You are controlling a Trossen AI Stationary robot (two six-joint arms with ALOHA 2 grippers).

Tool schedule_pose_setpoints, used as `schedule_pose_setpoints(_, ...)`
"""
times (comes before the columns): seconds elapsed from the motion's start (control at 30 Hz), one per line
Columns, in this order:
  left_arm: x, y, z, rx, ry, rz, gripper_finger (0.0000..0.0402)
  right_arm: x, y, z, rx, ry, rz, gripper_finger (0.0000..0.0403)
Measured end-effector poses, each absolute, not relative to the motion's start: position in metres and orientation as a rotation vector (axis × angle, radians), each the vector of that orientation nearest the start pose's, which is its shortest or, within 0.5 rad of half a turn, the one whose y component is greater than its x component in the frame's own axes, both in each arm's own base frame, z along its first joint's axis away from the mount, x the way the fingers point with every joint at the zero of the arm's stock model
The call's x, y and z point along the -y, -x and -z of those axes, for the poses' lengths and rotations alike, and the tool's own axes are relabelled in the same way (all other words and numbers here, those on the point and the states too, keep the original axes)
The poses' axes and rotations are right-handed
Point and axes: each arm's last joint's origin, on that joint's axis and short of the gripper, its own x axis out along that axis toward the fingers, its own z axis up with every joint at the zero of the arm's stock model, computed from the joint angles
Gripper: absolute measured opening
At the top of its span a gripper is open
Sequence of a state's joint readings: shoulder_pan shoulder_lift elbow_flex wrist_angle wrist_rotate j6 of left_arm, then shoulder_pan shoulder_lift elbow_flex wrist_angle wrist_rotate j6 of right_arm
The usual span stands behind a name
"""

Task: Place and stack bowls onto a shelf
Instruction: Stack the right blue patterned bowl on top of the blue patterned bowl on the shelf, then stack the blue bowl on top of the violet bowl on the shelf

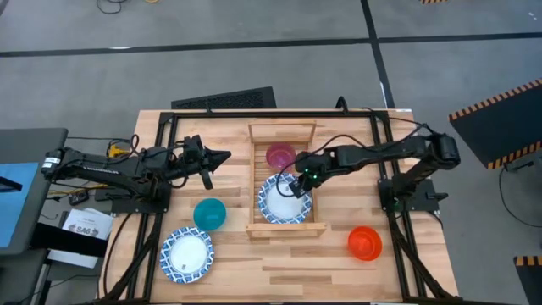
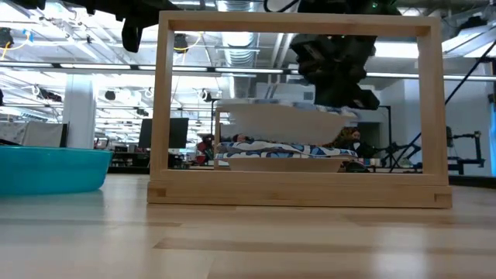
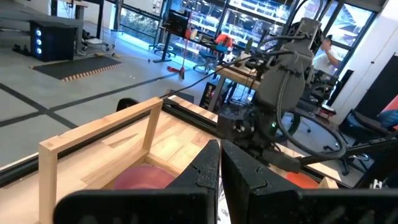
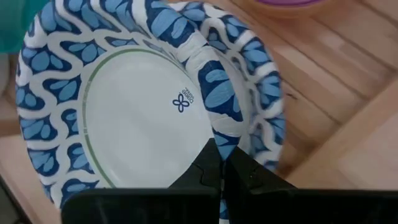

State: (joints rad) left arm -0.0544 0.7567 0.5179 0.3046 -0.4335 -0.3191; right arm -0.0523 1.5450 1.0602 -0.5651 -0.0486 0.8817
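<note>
The light-wood shelf (image 1: 255, 182) lies mid-table. In it sits a purple bowl (image 1: 279, 157) at the far end, and nearer, a white bowl with a blue patterned rim (image 2: 256, 153) rests on its base. A second patterned bowl (image 4: 143, 118) hangs just over that one, held by my right gripper (image 1: 298, 181), which is shut on it. My left gripper (image 1: 223, 157) hovers shut, left of the shelf. A teal bowl (image 1: 209, 213), a third patterned bowl (image 1: 186, 254) and an orange-red bowl (image 1: 365, 242) stand on the table. The yellow bowl is out of view. My right gripper pinches the upper patterned bowl by its rim (image 4: 219, 124), on the far-right side of the bowl. The fingers come slanting down from the table's right. The bowl (image 2: 283, 120) is about level, right over the lower bowl; whether the two touch I cannot tell.
The shelf's raised rails (image 2: 298, 27) frame both patterned bowls closely. The teal bowl (image 2: 50, 167) stands just left of the shelf's near end. Open tabletop lies at the near edge (image 1: 288, 271). Black frame bars (image 1: 161, 135) run along both sides.
</note>
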Motion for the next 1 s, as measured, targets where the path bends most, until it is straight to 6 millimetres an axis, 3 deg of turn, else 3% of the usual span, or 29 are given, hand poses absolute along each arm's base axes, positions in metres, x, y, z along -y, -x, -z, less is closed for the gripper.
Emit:
schedule_pose_setpoints(0.13, -0.003, -0.174, -0.291, 0.124, 0.331, -0.366, 0.0000, 0.013, -0.309, -0.216, -0.997, -0.872, 0.487, 0.0023)
schedule_pose_setpoints(0.37, -0.003, -0.175, -0.291, 0.124, 0.331, -0.366, 0.0000, 0.013, -0.312, -0.214, -0.986, -0.879, 0.486, 0.0072)
schedule_pose_setpoints(0.7, -0.003, -0.175, -0.291, 0.123, 0.330, -0.366, 0.0000, 0.016, -0.312, -0.214, -0.989, -0.854, 0.472, 0.0089)
schedule_pose_setpoints(1.0, -0.003, -0.175, -0.290, 0.106, 0.323, -0.369, 0.0000, 0.020, -0.296, -0.235, -0.970, -0.808, 0.436, 0.0184)
